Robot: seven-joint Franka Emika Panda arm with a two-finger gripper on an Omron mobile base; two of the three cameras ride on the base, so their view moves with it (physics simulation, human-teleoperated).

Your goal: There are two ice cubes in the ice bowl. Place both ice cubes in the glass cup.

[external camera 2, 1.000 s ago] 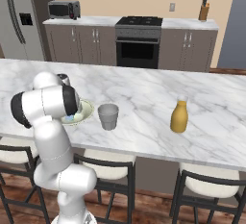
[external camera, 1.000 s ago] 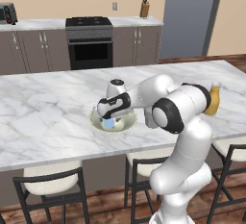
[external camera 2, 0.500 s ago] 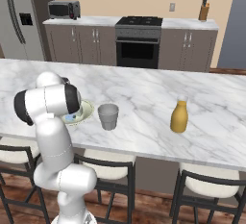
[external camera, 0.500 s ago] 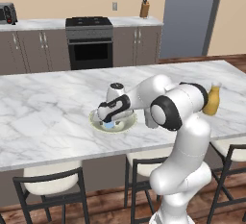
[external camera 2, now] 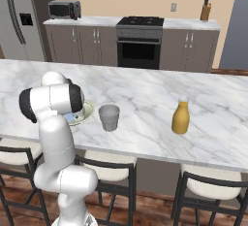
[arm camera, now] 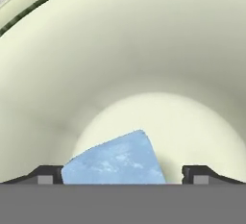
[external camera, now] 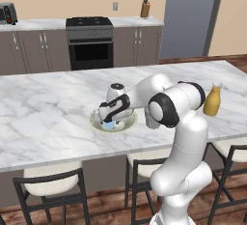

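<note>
gripper (external camera: pixel 109 120) has dropped lower into the ice bowl (external camera: pixel 127 123) than a second ago. i see its fingers (arm camera: pixel 48 174) spread, an ice cube (arm camera: pixel 115 161) between them on the bowl floor. glass cup (external camera 2: pixel 109 117) stands just beside.

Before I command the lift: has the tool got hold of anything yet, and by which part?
Nothing is held yet. The tool is down in the ice bowl, open, its fingertips straddling one ice cube with a gap showing on one side.
</note>
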